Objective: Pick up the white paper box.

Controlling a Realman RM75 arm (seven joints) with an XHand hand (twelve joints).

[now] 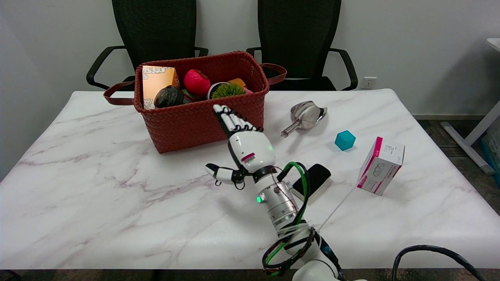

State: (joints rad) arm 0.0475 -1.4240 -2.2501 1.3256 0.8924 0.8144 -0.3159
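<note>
The right arm (291, 218) enters from the near right edge and rises over the marble table (97, 203), with green and black cables looped round its wrist. The right hand (244, 150) is held above the table's middle, holding nothing: the fingers are stretched out straight and close together, pointing toward the far side, and the thumb (220, 173) juts out to the left, apart from them.

Just right of the wrist, a flat black object (314, 179) lies on the table, partly hidden behind the arm and cables.

Farther right, near the table's right edge, stands the white paper box (381, 164). It has magenta trim and printed text, sits tilted, and is well apart from the hand. Nothing touches it.

Beyond and left of the box lies a teal cube (345, 140). Farther still, a metal scoop (306, 116) rests with its handle pointing toward the near left.

At the far middle of the table stands a red woven basket (195, 121) with brown handles. The fingertips overlap its near wall in the picture; contact cannot be judged. Inside are an orange carton (155, 82), a dark jar (168, 96), a red ball (196, 82) and a green tufted item in a pot (227, 90).

Behind the table stand two black office chairs (299, 39) against a white wall.
</note>
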